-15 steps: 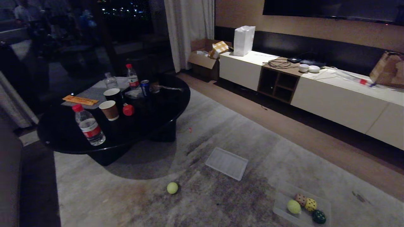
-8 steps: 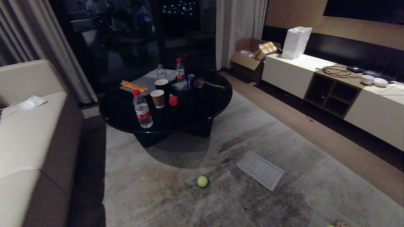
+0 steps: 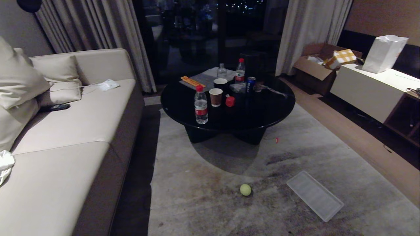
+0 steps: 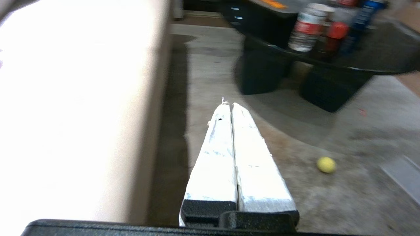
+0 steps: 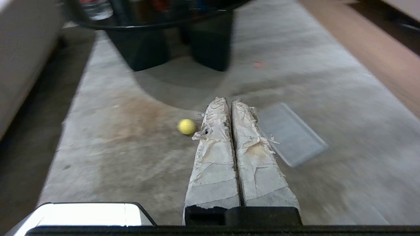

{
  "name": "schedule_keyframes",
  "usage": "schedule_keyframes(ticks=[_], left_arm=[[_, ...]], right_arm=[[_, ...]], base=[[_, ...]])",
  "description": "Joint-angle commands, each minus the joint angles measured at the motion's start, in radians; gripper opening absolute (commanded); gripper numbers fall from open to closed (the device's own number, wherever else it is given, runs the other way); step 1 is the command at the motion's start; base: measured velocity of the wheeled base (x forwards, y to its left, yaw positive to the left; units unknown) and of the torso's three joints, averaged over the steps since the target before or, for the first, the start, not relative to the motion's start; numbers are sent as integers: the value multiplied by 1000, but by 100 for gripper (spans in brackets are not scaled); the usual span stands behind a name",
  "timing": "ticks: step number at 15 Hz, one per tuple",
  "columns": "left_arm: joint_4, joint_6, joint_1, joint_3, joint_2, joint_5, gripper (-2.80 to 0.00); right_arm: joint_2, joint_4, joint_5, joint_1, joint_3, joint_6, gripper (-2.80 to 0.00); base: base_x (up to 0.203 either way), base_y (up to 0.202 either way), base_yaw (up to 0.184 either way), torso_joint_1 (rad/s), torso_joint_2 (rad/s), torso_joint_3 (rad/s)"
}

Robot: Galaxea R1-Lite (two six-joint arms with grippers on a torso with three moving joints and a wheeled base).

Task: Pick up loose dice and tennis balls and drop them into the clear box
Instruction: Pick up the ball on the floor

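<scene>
One yellow-green tennis ball [image 3: 245,189] lies loose on the grey rug in front of the round black table. It also shows in the left wrist view as the tennis ball [image 4: 326,164] and in the right wrist view as the tennis ball [image 5: 186,126]. A flat whitish lid [image 3: 315,195] lies on the rug just right of it. The clear box and the dice are out of view. My left gripper [image 4: 229,105] and right gripper [image 5: 228,100] are both shut and empty, held above the rug short of the ball. Neither arm shows in the head view.
A beige sofa [image 3: 65,131] fills the left side. The black table [image 3: 262,111] carries water bottles [image 3: 201,105], cups and a can. A brown cardboard carton [image 3: 315,64] and a white cabinet [image 3: 370,88] stand at the right, beyond a strip of wood floor.
The head camera has swung left: the whole scene slid right, the sofa came into view, and the clear box with dice and a ball left the frame. The arms moved a little.
</scene>
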Motion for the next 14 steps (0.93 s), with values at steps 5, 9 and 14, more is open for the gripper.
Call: schedule_keyframes(ticks=[5, 9, 14], left_arm=[[0, 0, 0, 2, 2, 1, -280], [0, 1, 0, 2, 1, 1, -280], [-3, -1, 0, 2, 0, 1, -280]], right_arm=[[1, 1, 1, 0, 0, 0, -280], [1, 1, 1, 0, 0, -2, -280], [1, 1, 1, 0, 0, -2, -280]], base=[[-1, -1, 46, 1, 1, 1], [0, 0, 0, 0, 0, 0], [0, 0, 0, 0, 0, 0]])
